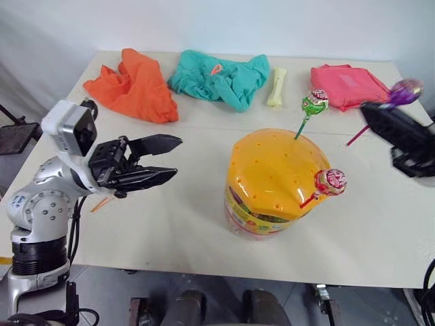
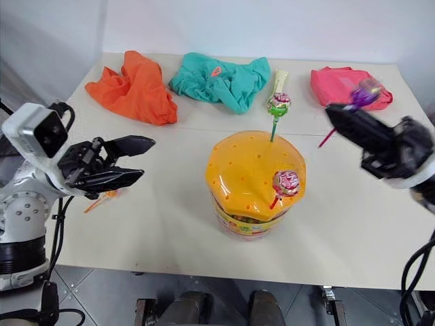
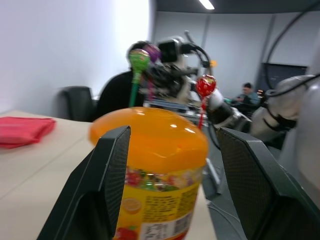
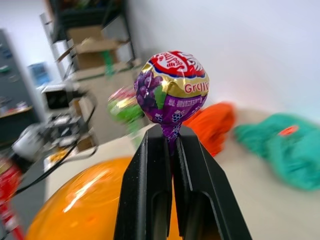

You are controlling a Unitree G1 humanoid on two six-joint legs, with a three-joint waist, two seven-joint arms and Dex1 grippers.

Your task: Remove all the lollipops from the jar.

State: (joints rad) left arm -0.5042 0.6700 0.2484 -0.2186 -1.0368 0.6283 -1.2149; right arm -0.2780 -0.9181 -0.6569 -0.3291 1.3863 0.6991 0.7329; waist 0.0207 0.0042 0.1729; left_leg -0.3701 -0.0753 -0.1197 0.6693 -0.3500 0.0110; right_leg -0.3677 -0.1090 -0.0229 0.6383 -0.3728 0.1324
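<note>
- Hovering at the left of the bench point(image 1: 204, 251) with the left gripper point(image 1: 163, 161) released, jaws apart and holding nothing, pointed toward the jar point(image 1: 272, 183).
- Lying on the bench just below that gripper: a thin orange sliver point(image 2: 102, 198), too small to tell whether it is a lollipop stick.
- Standing near the middle of the bench, the jar: clear tub, glossy orange domed lid point(image 3: 150, 132) dotted with holes. Looks slick and rounded, probably light enough to shift if a stick drags, so worth steadying by the straight wall under the lid.
- Planted in the lid's far side, upright: green lollipop point(image 1: 315, 102). Stuck in the right near edge, leaning outward: red lollipop point(image 1: 331, 181).
- Judged light and stiff in the stick, with a crinkly wrapper likely to slip; best pinched on the stick just under the head and drawn along the stick's own line.
- Clenched at the far right, well apart from the jar: right gripper point(image 4: 170, 142), grasping the purple lollipop point(image 4: 172, 87) by the stick right under its head.
- Counted: three lollipops for sure, two in the jar, one in the gripper; one jar.
- Counted along the far edge: three crumpled cloths, orange point(image 1: 136, 85), teal point(image 1: 217, 78), pink point(image 1: 346, 85); one pale bone-shaped object point(image 1: 277, 87).
</note>
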